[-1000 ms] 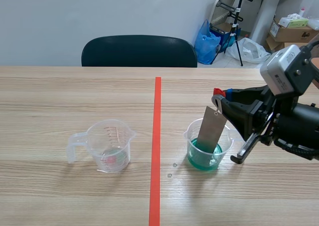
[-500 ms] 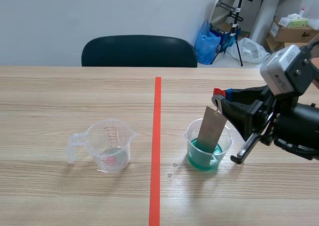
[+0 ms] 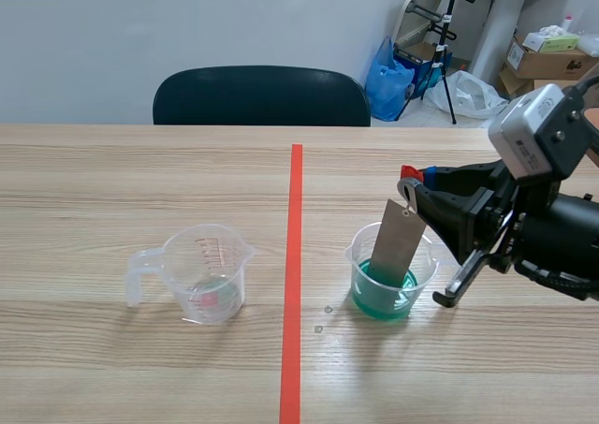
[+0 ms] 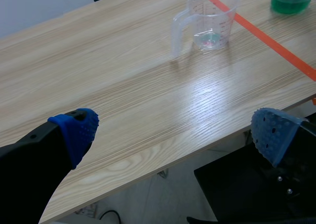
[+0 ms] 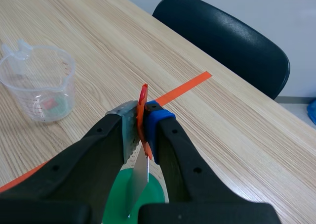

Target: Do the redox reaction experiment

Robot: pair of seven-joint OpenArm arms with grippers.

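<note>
Plate (image 3: 398,241) tilted, lower end in green liquid in cup (image 3: 370,291), right of tape line (image 3: 295,255). Right gripper (image 5: 142,120) clamped on red clip (image 5: 142,96) at plate top. Jug (image 3: 208,272) left of line. Left gripper (image 4: 175,129) wide open, empty, over counter (image 4: 123,85) edge.

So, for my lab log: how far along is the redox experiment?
Done: the metal strip stands dipped in the cup of green liquid. In hand: the right gripper is shut on its red clip. Left, probably: lifting the strip out. The left gripper is open.
</note>
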